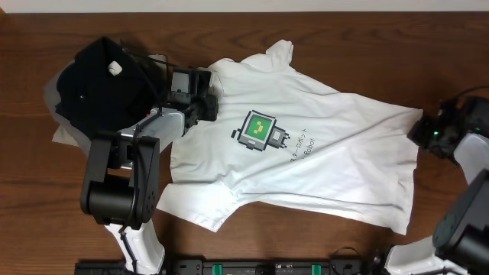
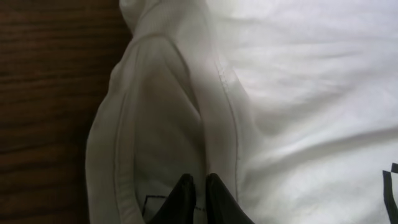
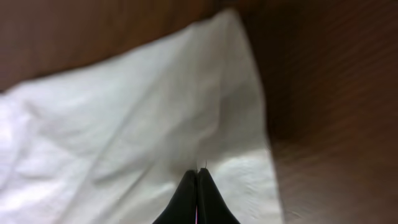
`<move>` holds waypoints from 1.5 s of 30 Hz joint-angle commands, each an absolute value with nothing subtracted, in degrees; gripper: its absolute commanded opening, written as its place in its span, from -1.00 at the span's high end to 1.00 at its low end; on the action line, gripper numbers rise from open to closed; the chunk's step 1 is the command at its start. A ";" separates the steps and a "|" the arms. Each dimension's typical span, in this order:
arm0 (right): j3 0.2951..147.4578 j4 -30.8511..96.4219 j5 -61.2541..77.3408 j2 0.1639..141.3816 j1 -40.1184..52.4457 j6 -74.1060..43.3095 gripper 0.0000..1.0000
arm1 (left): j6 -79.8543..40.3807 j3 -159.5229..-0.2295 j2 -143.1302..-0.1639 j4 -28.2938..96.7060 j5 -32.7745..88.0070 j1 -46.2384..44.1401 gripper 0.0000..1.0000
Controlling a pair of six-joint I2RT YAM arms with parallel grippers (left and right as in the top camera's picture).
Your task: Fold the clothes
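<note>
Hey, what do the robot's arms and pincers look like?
The left arm and right arm have white links between bulky black joint housings; a green light glows on the right one. The left pincer and right pincer have slim, tapered black fingers.

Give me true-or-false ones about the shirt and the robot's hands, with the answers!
1. The shirt is folded in half. False: it lies spread open.
2. The left gripper is at the collar. True.
3. The right gripper is wide open. False: it is shut on the shirt.
4. The black garment lies on the shirt. False: it sits off to the side, on a grey one.
5. The print faces up. True.
</note>
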State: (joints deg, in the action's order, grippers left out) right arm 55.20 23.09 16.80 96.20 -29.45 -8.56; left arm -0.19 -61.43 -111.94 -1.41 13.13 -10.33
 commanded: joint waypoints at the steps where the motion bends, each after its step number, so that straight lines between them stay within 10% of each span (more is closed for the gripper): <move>1: 55.02 23.18 14.79 92.97 -30.06 -9.82 0.97 | -0.27 -61.87 -110.26 -1.56 12.60 -10.35 0.78; 24: 55.09 23.49 11.94 92.14 -35.48 -13.26 0.97 | -0.27 -61.87 -110.26 -1.78 12.58 -10.35 0.79; 29: 55.07 27.92 14.85 92.16 -34.96 -13.37 0.38 | -0.30 -61.84 -110.26 -1.76 12.58 -10.35 0.79; 45: 51.81 41.08 9.65 92.16 -31.05 -16.60 0.36 | -0.30 -61.87 -110.26 -1.80 12.60 -10.35 0.79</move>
State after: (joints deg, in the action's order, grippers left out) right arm 53.82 42.06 11.62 92.84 -31.70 -16.16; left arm -0.19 -61.43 -111.94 -1.69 13.10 -10.33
